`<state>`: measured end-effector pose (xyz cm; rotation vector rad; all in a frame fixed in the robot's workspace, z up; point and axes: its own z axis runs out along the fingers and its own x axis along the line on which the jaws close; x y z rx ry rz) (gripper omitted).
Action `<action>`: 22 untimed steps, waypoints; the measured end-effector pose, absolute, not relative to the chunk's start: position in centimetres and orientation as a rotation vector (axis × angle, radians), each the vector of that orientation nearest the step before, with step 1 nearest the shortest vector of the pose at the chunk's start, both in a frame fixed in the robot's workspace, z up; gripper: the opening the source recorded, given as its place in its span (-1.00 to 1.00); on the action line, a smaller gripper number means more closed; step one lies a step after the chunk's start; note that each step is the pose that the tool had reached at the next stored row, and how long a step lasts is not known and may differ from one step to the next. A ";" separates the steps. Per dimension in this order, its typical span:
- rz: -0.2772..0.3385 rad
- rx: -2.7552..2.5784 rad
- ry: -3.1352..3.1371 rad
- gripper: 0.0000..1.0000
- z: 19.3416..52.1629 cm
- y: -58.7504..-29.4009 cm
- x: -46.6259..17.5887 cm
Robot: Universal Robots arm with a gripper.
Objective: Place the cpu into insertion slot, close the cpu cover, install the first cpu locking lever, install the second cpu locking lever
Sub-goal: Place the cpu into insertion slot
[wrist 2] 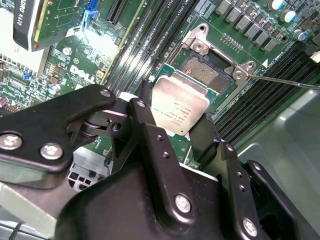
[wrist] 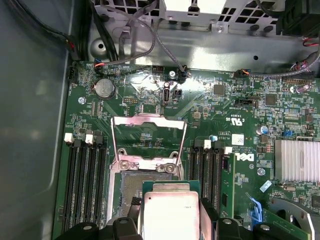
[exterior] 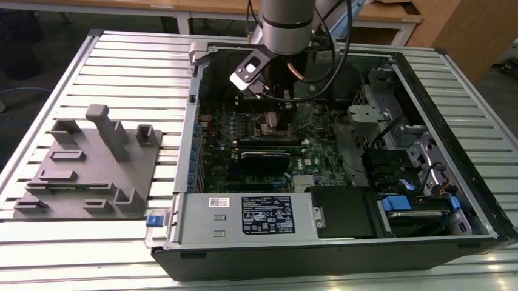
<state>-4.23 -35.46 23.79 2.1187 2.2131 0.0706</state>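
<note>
The chip [wrist 2: 182,102] is held by two opposite edges between the fingers [wrist 2: 145,125] of the claw [wrist 2: 174,122], which is narrowed onto it. Just past the claw's tips the socket [wrist 2: 202,72] lies open, its tan contact field bare and its near corner overlapped by the chip; whether the two touch cannot be told. For the step in hand, seating the chip, it is judged that the chip should be kept level and squared to the socket's rim, then lowered straight without sliding, since the contacts could be bent by a scrape. Beyond the socket, the cover [wrist: 148,135] is given by the first wrist view as folded back, away from the chip. The second wrist view, taken along the fingers, gives the grip itself and a thin lever [wrist 2: 280,80] swung out beside the socket. Farthest out, the arm [exterior: 283,27] is seen in the exterior view reaching down into the open computer case [exterior: 453,85].
</note>
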 end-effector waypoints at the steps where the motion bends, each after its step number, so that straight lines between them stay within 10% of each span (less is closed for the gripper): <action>1: 0.071 2.119 2.213 0.08 23.8 -35.4 -4.2; 22: 0.068 2.165 2.166 0.08 22.0 -34.0 -4.3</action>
